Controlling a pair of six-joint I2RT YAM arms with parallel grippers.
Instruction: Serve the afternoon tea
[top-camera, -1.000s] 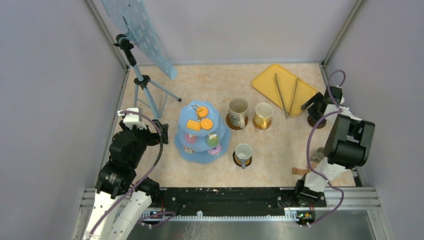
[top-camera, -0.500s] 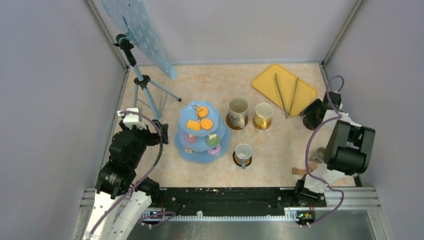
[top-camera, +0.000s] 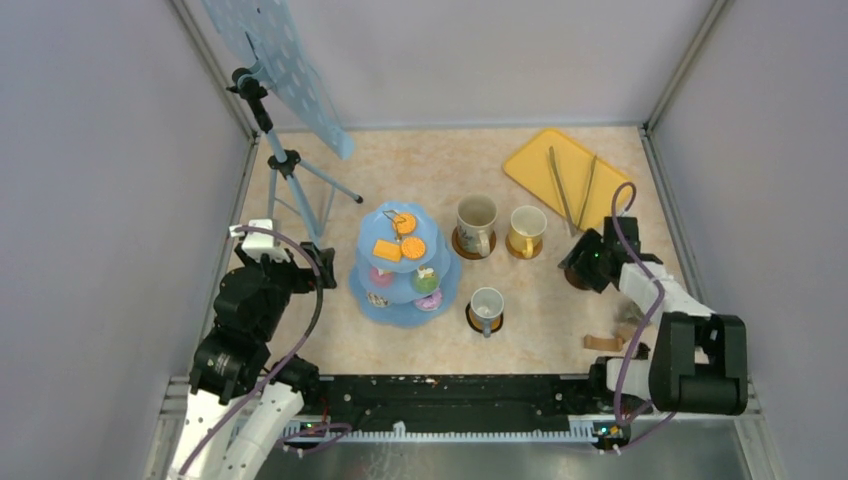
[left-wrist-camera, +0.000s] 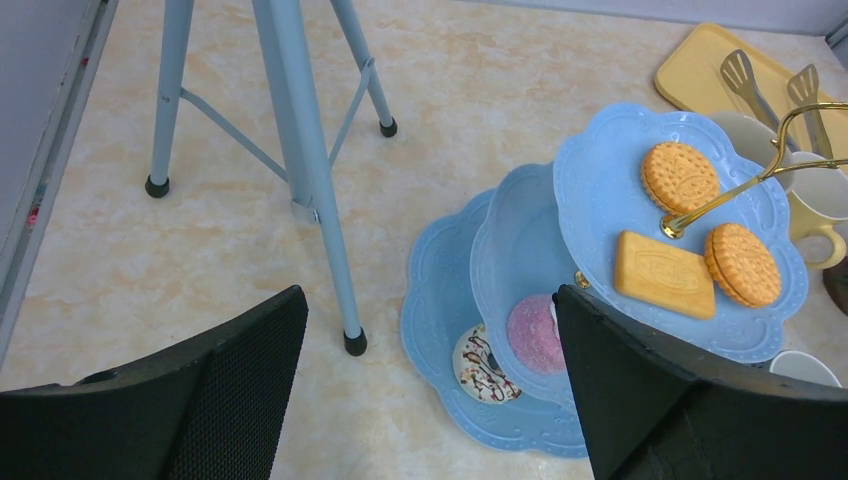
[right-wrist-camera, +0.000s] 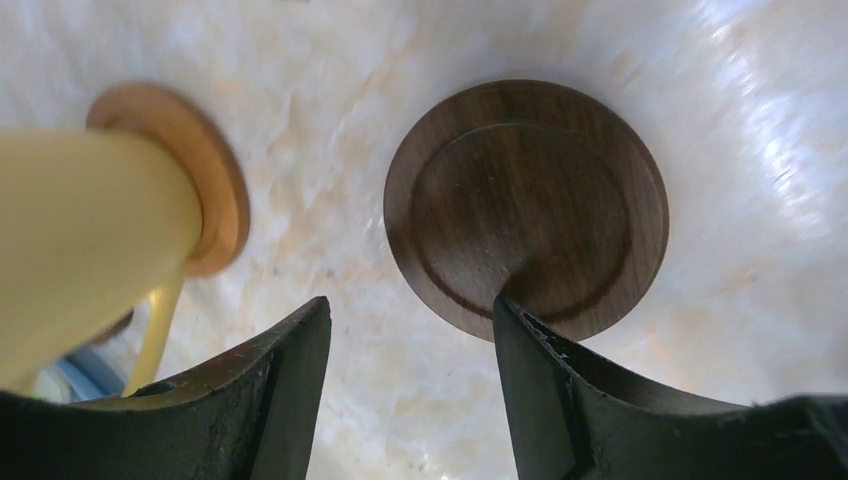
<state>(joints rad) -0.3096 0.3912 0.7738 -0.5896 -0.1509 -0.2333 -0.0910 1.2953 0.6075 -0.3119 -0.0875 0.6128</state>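
A blue tiered stand (top-camera: 392, 300) holds orange biscuits (top-camera: 400, 240) on top and donuts (top-camera: 427, 280) lower down. To its right stand the big beige mug (top-camera: 476, 222), the yellow mug (top-camera: 527, 229) and the small white mug (top-camera: 486, 305), each on a coaster. My right gripper (top-camera: 585, 262) hangs low over the table, open. Its right fingertip (right-wrist-camera: 515, 320) rests on an empty dark brown coaster (right-wrist-camera: 527, 200), and the yellow mug (right-wrist-camera: 80, 240) is to its left. My left gripper (left-wrist-camera: 428, 300) is open beside the stand (left-wrist-camera: 440, 280), holding nothing.
A flat yellow tray (top-camera: 530, 160) with two metal spatulas (top-camera: 572, 185) lies at the back right. A blue tripod (top-camera: 290, 170) carrying a dotted board stands at the back left, its legs (left-wrist-camera: 310, 150) close to my left gripper. A small brown piece (top-camera: 603, 342) lies by the right arm's base.
My right gripper has swung from the right wall beside the tray toward the middle, and the dark coaster has slid with it. Its jaws have narrowed slightly. The left arm has barely moved.
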